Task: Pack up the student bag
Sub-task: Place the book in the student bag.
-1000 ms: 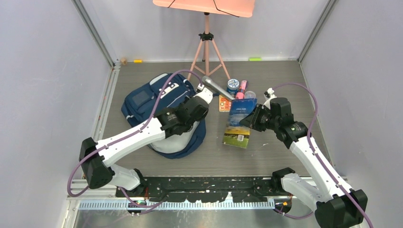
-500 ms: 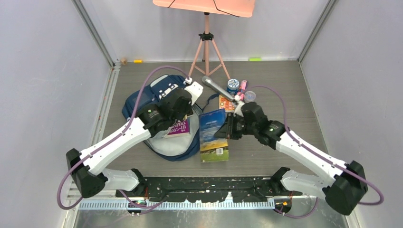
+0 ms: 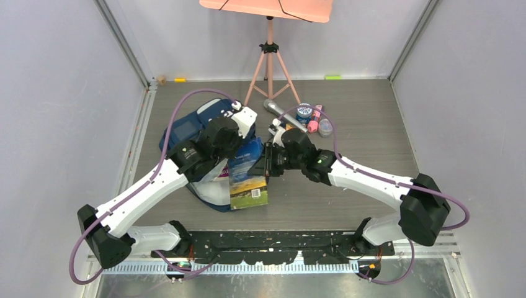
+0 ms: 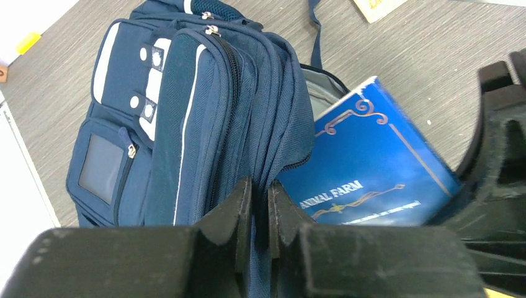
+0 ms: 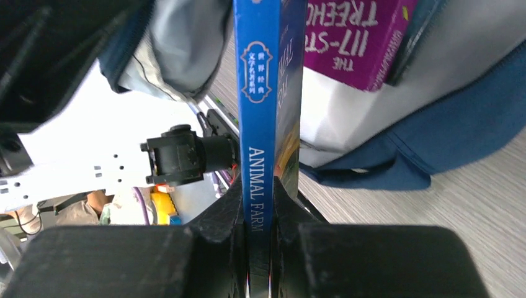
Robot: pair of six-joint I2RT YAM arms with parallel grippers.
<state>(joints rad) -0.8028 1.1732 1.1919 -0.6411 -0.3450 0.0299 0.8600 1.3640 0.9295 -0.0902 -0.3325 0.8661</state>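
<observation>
Navy blue fabric student bag [image 3: 181, 133] with thin white stripes lay on the grey wood-grain table [image 3: 372, 112], left of centre, in front of the left arm. Its mouth faced the right arm and its light grey lining showed. The left gripper [image 4: 260, 197] had its jaws pressed almost together on a fold of navy fabric at the rim of that mouth. The right gripper [image 5: 259, 200] pinched a bright blue book [image 5: 257, 81] lettered ANIMAL FARM by its spine end. The book's far end hung in the air at the bag's mouth, and its near end lay out over the table. Just beyond it, a purple book [image 5: 356, 31] rested inside the bag against the lining. A pink tripod [image 3: 268, 68] stood at the table's far side, one leg close to the bag.
</observation>
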